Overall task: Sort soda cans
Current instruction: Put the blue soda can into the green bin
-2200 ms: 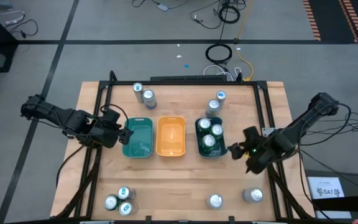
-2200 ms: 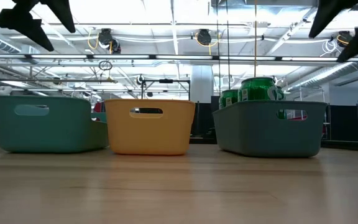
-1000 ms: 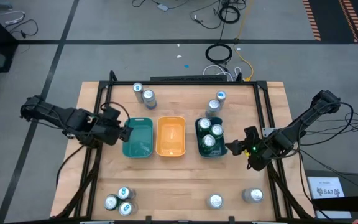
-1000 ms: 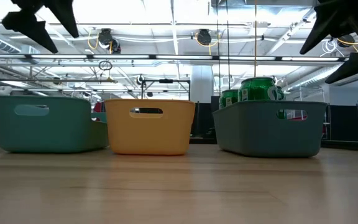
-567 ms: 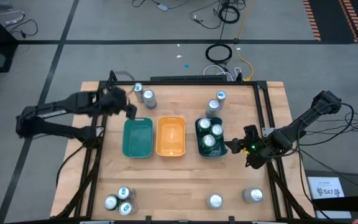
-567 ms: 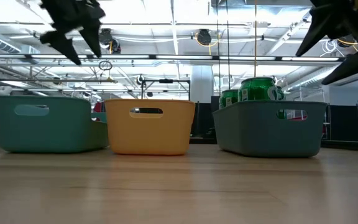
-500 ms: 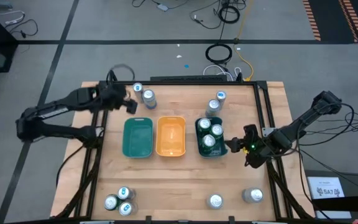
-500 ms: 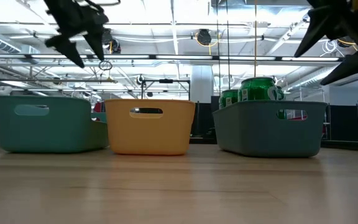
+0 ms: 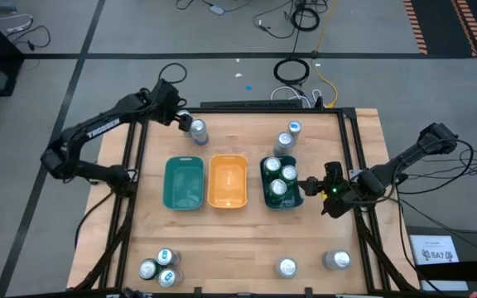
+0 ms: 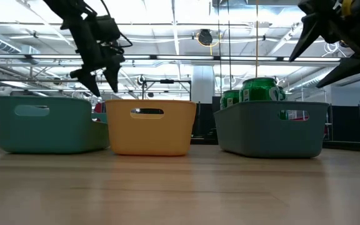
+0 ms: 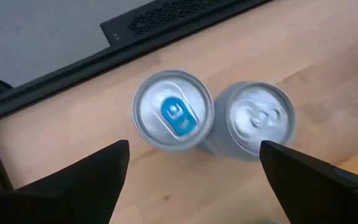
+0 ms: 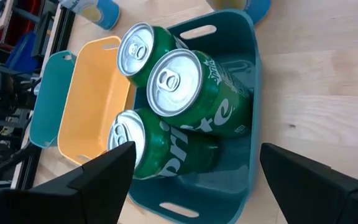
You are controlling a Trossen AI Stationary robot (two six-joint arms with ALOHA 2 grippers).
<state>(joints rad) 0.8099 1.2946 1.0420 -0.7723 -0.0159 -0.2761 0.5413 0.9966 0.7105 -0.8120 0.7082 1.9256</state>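
Note:
My left gripper (image 9: 178, 117) hangs open over two upright cans at the table's far left: one with a blue tab (image 11: 173, 118) and a plain silver one (image 11: 257, 121), touching side by side. Its fingers stand above them and touch neither. My right gripper (image 9: 309, 189) is open, level with the right side of the dark-green tray (image 9: 265, 195), which holds three green cans (image 12: 179, 93). The right wrist view looks down into that tray. In the low view the left gripper (image 10: 104, 87) hangs above the teal tray (image 10: 42, 125).
Teal tray (image 9: 183, 183), yellow tray (image 9: 228, 180) and the dark-green tray stand in a row mid-table. Two more cans stand at the far right (image 9: 288, 135), three at the near left (image 9: 159, 267), two at the near right (image 9: 287, 266) (image 9: 336, 260). A black frame rail (image 9: 247, 106) runs along the far edge.
My left arm has swung from beside the teal tray's left side toward the table's far edge and now hangs over the two far-left cans. My right gripper has crept toward the table's left, closer to the dark-green tray. Both have stayed open; no can has moved.

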